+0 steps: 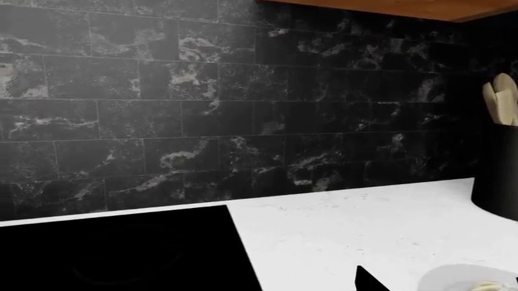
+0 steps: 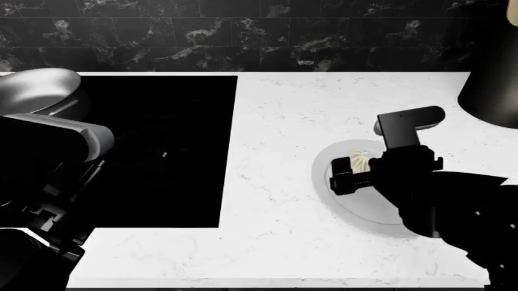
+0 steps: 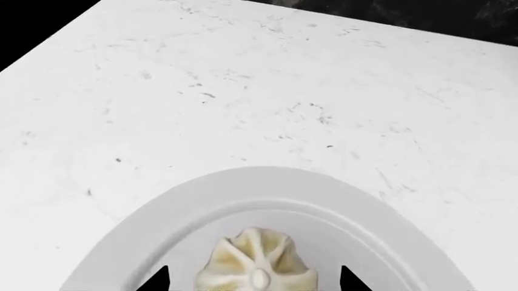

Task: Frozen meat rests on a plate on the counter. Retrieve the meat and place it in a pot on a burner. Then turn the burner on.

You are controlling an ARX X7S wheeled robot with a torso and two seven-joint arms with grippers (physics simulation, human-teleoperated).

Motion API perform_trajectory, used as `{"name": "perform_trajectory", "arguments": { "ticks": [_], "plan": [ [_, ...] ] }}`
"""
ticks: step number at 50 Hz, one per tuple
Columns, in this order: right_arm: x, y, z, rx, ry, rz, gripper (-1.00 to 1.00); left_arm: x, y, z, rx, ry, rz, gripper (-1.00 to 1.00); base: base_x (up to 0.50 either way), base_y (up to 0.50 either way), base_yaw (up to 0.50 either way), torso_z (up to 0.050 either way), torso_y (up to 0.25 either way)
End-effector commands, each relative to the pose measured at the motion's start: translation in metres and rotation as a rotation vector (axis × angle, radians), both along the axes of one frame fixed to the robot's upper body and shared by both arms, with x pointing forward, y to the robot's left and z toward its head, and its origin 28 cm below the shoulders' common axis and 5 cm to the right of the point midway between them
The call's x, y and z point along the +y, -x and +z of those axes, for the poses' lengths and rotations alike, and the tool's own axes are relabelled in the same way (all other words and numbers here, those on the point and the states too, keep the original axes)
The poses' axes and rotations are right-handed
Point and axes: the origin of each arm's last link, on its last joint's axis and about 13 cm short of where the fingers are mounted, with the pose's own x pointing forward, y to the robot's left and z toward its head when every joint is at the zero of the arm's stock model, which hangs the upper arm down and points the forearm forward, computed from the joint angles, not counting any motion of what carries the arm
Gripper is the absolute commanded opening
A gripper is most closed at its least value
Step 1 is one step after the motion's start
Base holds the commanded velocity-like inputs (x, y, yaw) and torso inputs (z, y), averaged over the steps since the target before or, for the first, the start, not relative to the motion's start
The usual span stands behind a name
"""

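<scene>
From the left wrist camera, the black marbled tile backsplash (image 1: 202, 103) fills most of the scene, with the white counter (image 1: 348, 224) running below it and the corner of the black glass cooktop (image 1: 121, 251) beside that. A dark utensil holder (image 1: 498, 170) with pale wooden spoons (image 1: 503, 97) poking out stands against the frame's edge, partly cut off. Only a sliver of the plate (image 1: 453, 279) and a bit of the meat (image 1: 486, 285) show at the border, next to one dark fingertip (image 1: 368, 282). That is too little to say whether the left gripper is spread or closed.

In the head view, the right arm reaches forward over the counter, its dark bulk covering the near part of the plate (image 2: 324, 182). The right gripper (image 2: 353, 173) is low over the dish with the meat (image 2: 362, 160) right at its fingers; whether they touch it is hard to judge here. The left arm is folded back over the cooktop (image 2: 170, 151) at the view's left edge, mostly a black mass. The grey pot (image 2: 40, 91) sits at the cooktop's far left corner, half hidden by that arm. The burner rings are barely traceable on the glass.

From the right wrist camera, the meat (image 3: 257, 270) sits in the plate (image 3: 242, 188), cut off at the frame edge. The two dark fingertips (image 3: 155, 280) stand either side of it with gaps showing, spread and not gripping it.
</scene>
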Motion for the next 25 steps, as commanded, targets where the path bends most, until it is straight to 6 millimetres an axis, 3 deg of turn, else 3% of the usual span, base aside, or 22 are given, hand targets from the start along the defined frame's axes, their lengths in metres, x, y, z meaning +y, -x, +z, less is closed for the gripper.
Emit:
{"name": "perform_trajectory", "arguments": {
  "ticks": [1,6,7,25],
  "plan": [
    [0.0000,-0.0003,-0.0028,0.008,0.004,0.003,1.00,0.0007,-0.0007,-0.0008,0.001,0.000,0.004,1.00,0.00,0.00,0.00,0.000,0.000],
    [0.0007,0.0006,-0.0033,0.005,0.010,0.009,1.00,0.0008,-0.0003,-0.0008,0.001,0.000,0.006,1.00,0.00,0.00,0.00,0.000,0.000],
    [0.0010,0.0010,-0.0032,0.000,0.015,0.013,-1.00,0.0007,0.0000,-0.0010,0.001,-0.001,0.006,1.00,0.00,0.00,0.00,0.000,0.000],
    [0.0003,0.0045,0.0042,-0.035,0.033,0.002,-1.00,0.0017,0.0039,0.0030,-0.009,0.001,0.011,1.00,0.00,0.00,0.00,0.000,0.000]
  ]
}}
